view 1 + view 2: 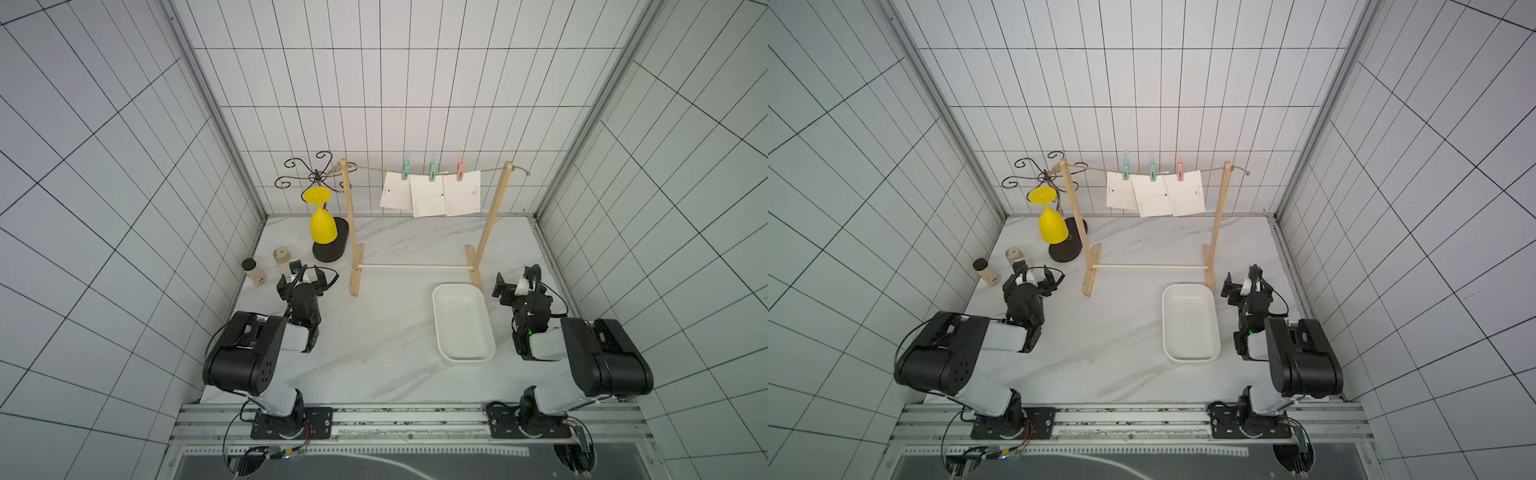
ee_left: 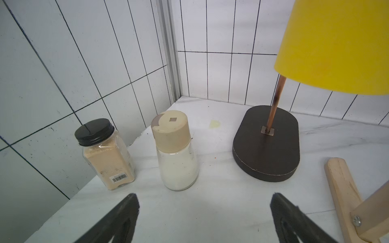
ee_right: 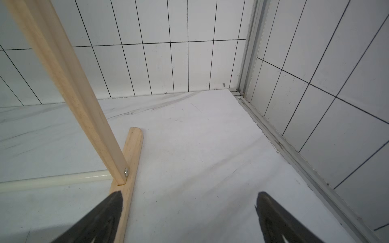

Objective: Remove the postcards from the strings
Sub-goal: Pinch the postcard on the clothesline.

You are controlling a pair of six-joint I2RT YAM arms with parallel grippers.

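We see the light wooden two-post frame [image 1: 348, 216] standing at the back, the white rectangular tray [image 1: 437, 328] in front of it, and our left gripper [image 1: 300, 282] and right gripper [image 1: 517, 280] low by its feet, both wide and empty. The three off-white paper postcards [image 1: 430, 195] hang overlapping from the thin tan twine string [image 1: 370, 169] under small pastel pegs [image 1: 432, 168]; a hard tug could tear a card or tip the frame.

The marbled desk [image 1: 386, 332] carries a tan jar [image 1: 254, 271], a white jar [image 1: 283, 259] and a dark stand base [image 1: 330, 249] just ahead of the left gripper [image 1: 301, 279]. A wooden frame [image 1: 356, 270] stands between the grippers. A tray [image 1: 465, 357] lies near the right gripper [image 1: 517, 282].
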